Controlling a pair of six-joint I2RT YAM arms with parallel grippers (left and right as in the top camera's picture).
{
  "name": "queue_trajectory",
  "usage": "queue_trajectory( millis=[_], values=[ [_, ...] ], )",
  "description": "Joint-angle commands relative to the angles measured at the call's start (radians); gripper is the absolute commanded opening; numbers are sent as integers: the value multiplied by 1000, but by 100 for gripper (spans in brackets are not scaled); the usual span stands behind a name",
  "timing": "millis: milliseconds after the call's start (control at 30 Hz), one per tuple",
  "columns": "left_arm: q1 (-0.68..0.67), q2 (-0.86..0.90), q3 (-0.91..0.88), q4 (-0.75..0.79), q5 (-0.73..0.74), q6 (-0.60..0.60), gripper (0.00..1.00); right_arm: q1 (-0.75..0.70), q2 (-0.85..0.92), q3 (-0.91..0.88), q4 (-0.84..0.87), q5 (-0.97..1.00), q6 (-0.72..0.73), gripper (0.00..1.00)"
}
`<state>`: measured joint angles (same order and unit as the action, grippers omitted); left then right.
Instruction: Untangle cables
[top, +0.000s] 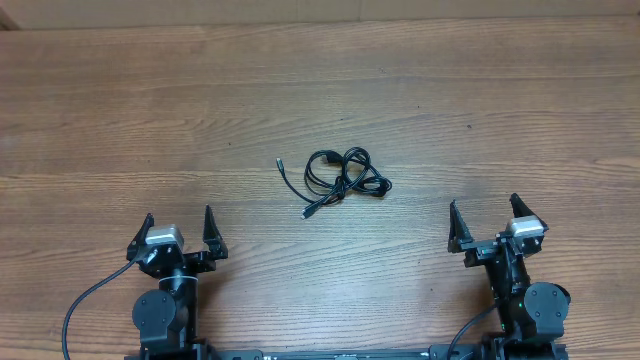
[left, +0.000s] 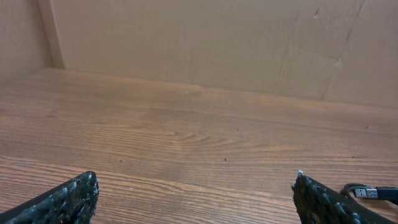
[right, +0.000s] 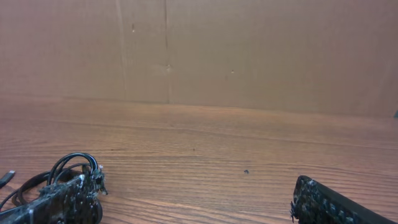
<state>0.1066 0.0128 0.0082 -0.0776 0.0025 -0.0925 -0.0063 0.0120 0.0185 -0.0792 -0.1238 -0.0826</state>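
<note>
The cables lie in one small bundle of thin black loops on the wooden table, roughly at its middle, ahead of me and between my two arms. The loops cross over one another on the bundle's right side. Two loose ends trail out to the left: one runs up to a small dark plug, the other runs down towards me to a tip that looks pale.

My left gripper sits raised near my edge of the table, well apart from the bundle. Its jaws stand spread wide and grasp nothing. From my left wrist I see only bare wood between its fingertips, and one plug end of the cables shows at the far right, beyond my right-hand finger.

My right gripper is likewise released, its jaws wide apart and not touching the cords. From my right wrist the black loops rise just behind my left-hand finger, and another plug tip lies at the left edge. A brown cardboard wall stands at the table's far side.
</note>
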Motion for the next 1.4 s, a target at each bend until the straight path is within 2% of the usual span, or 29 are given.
queue_trajectory(
  millis=[0, 867, 1033, 1367],
  values=[
    [4, -8, -3, 0, -13, 29, 100, -2, -10, -11, 5, -1, -5, 100],
    [4, -8, -3, 4, -3, 26, 100, -2, -10, -11, 5, -1, -5, 100],
    [4, -8, -2, 11, 82, 26, 100, -2, -10, -11, 5, -1, -5, 100],
    [4, -8, 39, -52, 121, 26, 100, -2, -10, -11, 5, -1, -5, 100]
  ],
)
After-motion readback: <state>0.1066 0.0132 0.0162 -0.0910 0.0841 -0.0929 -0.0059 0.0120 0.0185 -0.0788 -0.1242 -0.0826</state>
